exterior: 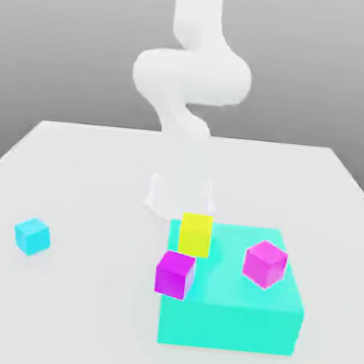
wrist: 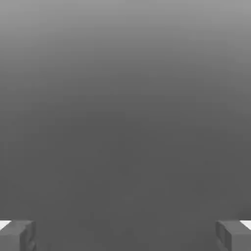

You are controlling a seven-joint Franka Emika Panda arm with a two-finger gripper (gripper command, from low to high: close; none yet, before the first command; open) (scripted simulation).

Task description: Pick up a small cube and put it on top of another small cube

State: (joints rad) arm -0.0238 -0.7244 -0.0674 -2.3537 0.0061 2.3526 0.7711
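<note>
A: Quick status, how far along?

B: Barely started, I'd say. The small sky-blue cube (exterior: 32, 236) sits alone on the white table (exterior: 77, 167), at approx 9 o'clock from the big turquoise block (exterior: 235, 315), well apart from it. Nothing touching it, nothing stacked on it.

A: Gripper?

B: Hand view has both fingertips (wrist: 17, 235) at opposite edges of the pic, so the gripper (wrist: 125, 235) is spread wide w/ nothing between the jaws. Just plain grey beyond them, no cube in its sights.

A: Arm in the ext. view?

B: White arm (exterior: 191, 76) rises behind the block, roughly 12 o'clock from it, folded up high. Not near any cube as far as I can judge.

A: What else is on the table?

B: Yellow cube (exterior: 196, 233) at the block's back-left area, approx 11 o'clock on its top. One magenta cube (exterior: 265, 264) on top toward 2 o'clock. A second magenta cube (exterior: 175, 274) at the block's left edge, approx 9 o'clock; can't tell if it's resting on the top or overhanging.

A: So what's left?

B: Everything, imo: reach over to the blue cube, descend, pinch it, lift, carry to another small cube, set it on top, release. No step looks done yet.
</note>
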